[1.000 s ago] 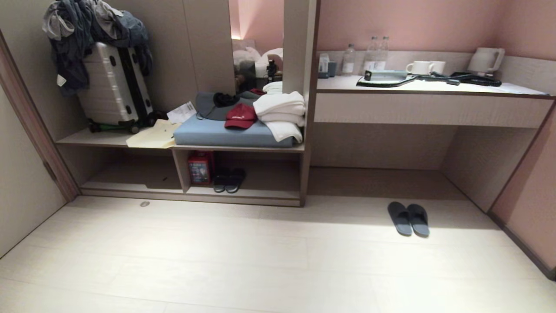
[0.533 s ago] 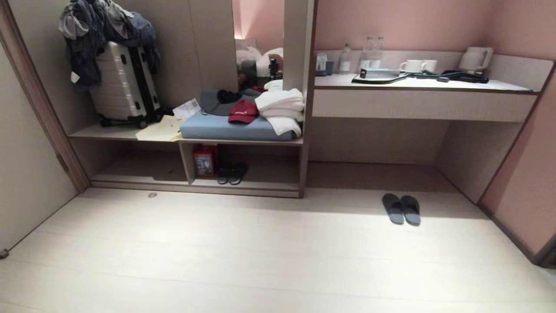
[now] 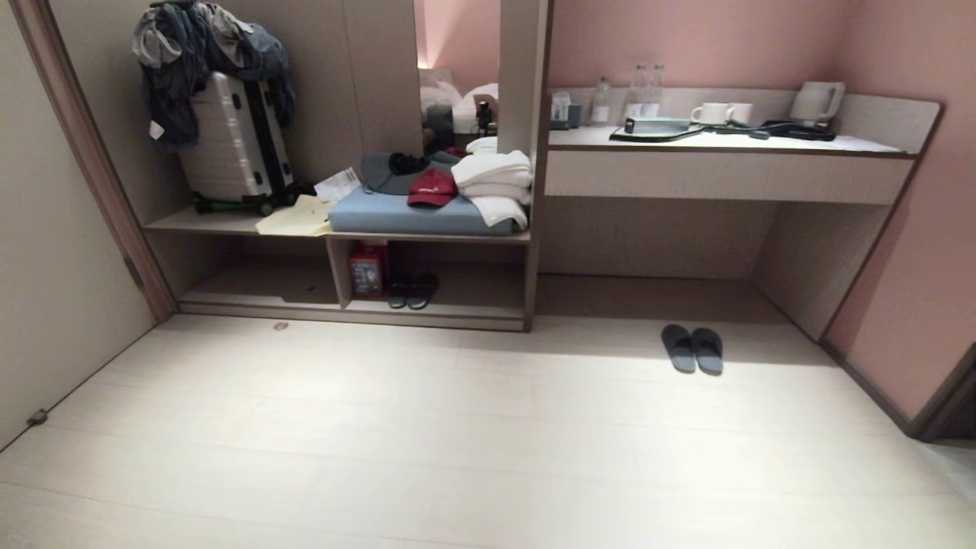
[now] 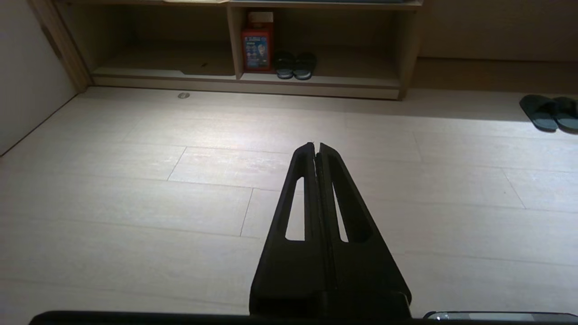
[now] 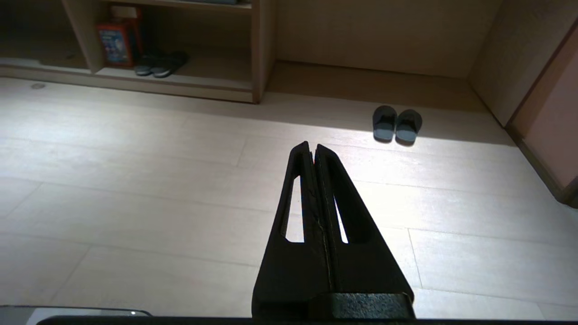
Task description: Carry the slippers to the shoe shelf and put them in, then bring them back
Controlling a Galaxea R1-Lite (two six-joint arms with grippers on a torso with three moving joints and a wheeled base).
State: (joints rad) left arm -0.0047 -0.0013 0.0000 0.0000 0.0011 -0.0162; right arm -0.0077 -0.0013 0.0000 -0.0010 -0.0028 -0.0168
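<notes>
The slippers (image 3: 692, 349) lay side by side on the pale plank floor (image 3: 457, 427), touching along their inner edges, at the edge of the shadow in front of the open desk recess (image 3: 656, 244). They sat well to the right of the shoe shelf (image 3: 450, 309), apart from it and from both arms. Which way their toes pointed could not be told with certainty from the head view.

The shoe shelf's right compartment, past the upright divider (image 3: 338, 271), held a second dark pair of slides (image 3: 412, 290) just beside a red box (image 3: 367, 270) that stood against the divider. The left compartment looked bare apart from a small dark speck. On the bench top above it stood a silver suitcase (image 3: 232, 145) draped with clothes (image 3: 206, 53), some papers (image 3: 297, 221), a blue cushion (image 3: 415, 217) bearing a red cap (image 3: 431, 187), and folded white towels (image 3: 494, 183). On the surface (image 3: 724, 142) to the right stood bottles (image 3: 640, 95), white cups (image 3: 717, 113) and a kettle (image 3: 817, 101).

Neither arm showed in the head view. The left pincer (image 4: 316, 146) pointed out over bare floor with its two black fingers pressed together, holding nothing, the shelf well ahead of it. The right pincer (image 5: 311, 145) was likewise closed tight and empty, above the floor, with the slippers lying ahead of its tips and a little to one side, well clear of them.
</notes>
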